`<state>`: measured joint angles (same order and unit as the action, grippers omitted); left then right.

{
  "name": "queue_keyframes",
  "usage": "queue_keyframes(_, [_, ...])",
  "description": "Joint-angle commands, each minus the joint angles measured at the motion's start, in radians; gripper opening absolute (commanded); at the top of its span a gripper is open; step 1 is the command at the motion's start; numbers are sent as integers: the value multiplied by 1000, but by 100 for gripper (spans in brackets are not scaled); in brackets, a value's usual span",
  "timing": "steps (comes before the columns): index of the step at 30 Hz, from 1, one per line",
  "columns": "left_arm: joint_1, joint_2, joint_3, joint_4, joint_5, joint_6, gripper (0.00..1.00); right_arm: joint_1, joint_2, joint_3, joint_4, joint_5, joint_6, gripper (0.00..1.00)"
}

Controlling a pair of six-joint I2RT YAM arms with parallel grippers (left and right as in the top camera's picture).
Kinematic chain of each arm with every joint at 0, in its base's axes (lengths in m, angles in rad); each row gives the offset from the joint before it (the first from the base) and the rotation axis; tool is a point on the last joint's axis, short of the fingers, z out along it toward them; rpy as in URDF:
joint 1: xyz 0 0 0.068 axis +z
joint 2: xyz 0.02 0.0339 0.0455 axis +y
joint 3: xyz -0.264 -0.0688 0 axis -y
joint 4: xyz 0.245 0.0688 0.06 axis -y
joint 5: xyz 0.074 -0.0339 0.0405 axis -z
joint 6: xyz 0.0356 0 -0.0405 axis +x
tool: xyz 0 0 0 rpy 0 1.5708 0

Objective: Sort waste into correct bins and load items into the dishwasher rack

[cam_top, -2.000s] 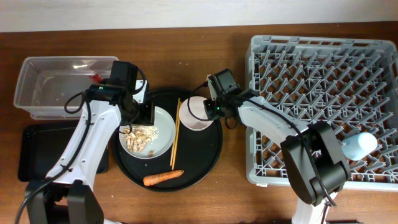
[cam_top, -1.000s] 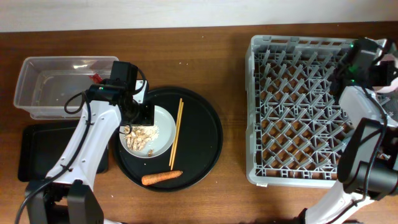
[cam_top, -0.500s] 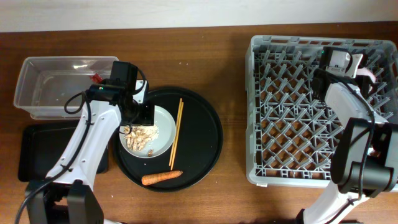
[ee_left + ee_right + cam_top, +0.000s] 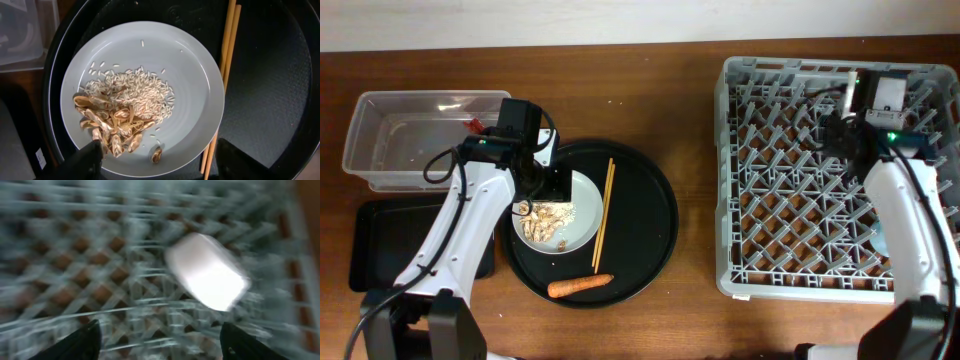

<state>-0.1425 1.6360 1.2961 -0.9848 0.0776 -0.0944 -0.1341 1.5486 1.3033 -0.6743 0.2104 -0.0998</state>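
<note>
right gripper swung back over rack, white cup beyond spread jaws

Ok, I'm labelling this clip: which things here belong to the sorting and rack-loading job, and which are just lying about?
Part of the job: plate, food scraps, carrot, chopsticks, red wrapper, clear tub, flat black tray, rack, white cup (blurred).

Just there: round black tray, table.
</note>
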Motion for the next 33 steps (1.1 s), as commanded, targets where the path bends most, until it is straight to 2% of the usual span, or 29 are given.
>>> queue_keyframes(1, [3, -17, 1, -16, 3, 1, 72, 147, -35, -3, -44, -305, 58, 74])
queue_keyframes(4, [43, -17, 1, -31, 4, -51, 72, 364, -20, -3, -42, -331, 94, 75])
queue_keyframes(8, [114, -17, 1, -61, 4, -51, 72, 570, 54, -3, -12, -331, 266, 75])
queue_keyframes(12, [141, -17, 1, -74, 0, -51, 72, 739, 198, -3, 51, -331, 460, 72])
queue_keyframes(16, [176, -17, 1, -76, 0, -77, 73, 828, 285, -3, 69, -298, 671, 66])
queue_keyframes(18, [178, -17, 1, -75, 0, -77, 73, 878, 296, -3, 58, -274, 771, 66])
queue_keyframes(22, [192, -17, 1, -67, -1, -93, 73, 948, 296, 19, -27, -214, 816, 66])
queue_keyframes(26, [248, -17, 1, -68, 12, -104, 73, 903, 335, 203, -142, -153, 760, 65])
queue_keyframes(27, [248, -17, 1, -68, 12, -103, 73, 900, 367, 238, -124, -158, 724, 65])
queue_keyframes(28, [248, -17, 1, -68, 11, -103, 73, 903, 392, 254, -103, -161, 713, 57])
queue_keyframes(29, [248, -17, 1, -68, 11, -103, 73, 910, 420, 261, -95, -161, 731, 55])
queue_keyframes(30, [248, -17, 1, -68, 11, -103, 73, 920, 445, 260, -97, -161, 785, 55])
queue_keyframes(33, [248, -17, 1, -68, 11, -103, 73, 974, 523, 260, -116, -157, 819, 57])
